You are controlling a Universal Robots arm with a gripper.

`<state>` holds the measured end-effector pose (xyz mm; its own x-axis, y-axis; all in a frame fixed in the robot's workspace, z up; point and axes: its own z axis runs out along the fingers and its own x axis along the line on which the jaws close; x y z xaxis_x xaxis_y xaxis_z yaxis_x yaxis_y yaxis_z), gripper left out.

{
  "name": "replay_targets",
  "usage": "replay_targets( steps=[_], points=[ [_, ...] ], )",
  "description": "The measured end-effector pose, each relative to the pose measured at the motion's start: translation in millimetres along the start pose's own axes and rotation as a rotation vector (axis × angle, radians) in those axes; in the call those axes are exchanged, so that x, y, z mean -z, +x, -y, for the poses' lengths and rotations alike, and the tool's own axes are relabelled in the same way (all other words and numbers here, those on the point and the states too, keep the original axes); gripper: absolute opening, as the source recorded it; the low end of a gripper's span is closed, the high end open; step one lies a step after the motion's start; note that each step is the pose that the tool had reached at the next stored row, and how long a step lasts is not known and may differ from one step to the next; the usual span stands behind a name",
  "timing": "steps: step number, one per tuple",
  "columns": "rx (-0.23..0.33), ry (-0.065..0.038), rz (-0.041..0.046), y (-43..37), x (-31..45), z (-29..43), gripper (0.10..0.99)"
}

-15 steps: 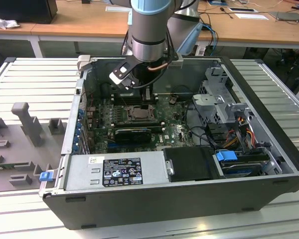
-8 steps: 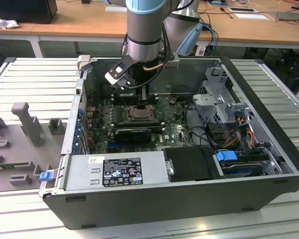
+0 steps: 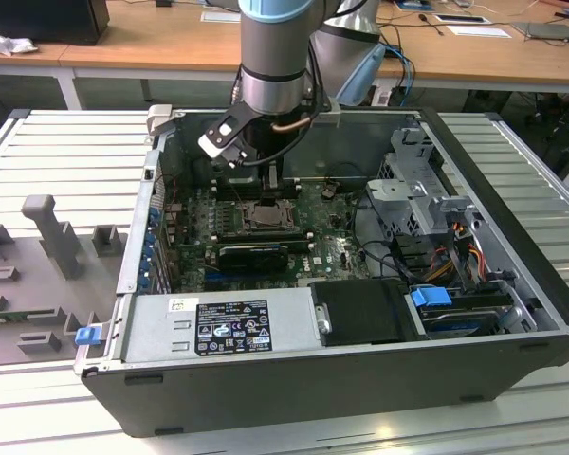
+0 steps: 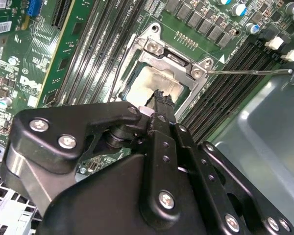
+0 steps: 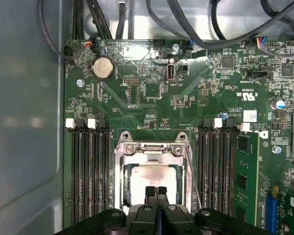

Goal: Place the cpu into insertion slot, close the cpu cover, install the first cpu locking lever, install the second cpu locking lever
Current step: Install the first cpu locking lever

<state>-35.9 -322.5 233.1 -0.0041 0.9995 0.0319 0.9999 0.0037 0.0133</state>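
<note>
In the exterior view the gripper [image 3: 270, 187] reaches down into the open computer case [image 3: 512, 313], just above the middle of the frame, over the insertion slot [image 3: 266, 216] on the green board [image 3: 334, 248]. In both wrist views its fingers [image 5: 151, 193] are pressed together with nothing between them, their tips at the pale cpu [image 5: 154, 175], which lies seated in the slot. The cpu cover [image 5: 152, 149] lies flat around the chip, framing it in its window, and a thin locking lever [image 4: 250, 72] juts out sideways from the cover's corner across the memory slots [image 4: 225, 93].
</note>
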Motion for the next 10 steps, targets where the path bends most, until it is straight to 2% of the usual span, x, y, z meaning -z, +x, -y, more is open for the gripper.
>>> replay_targets(
  steps=[10],
  points=[
    [0.0, 0.0, 0.0, 0.3, 7.6, -0.1, 0.106]
  ],
)
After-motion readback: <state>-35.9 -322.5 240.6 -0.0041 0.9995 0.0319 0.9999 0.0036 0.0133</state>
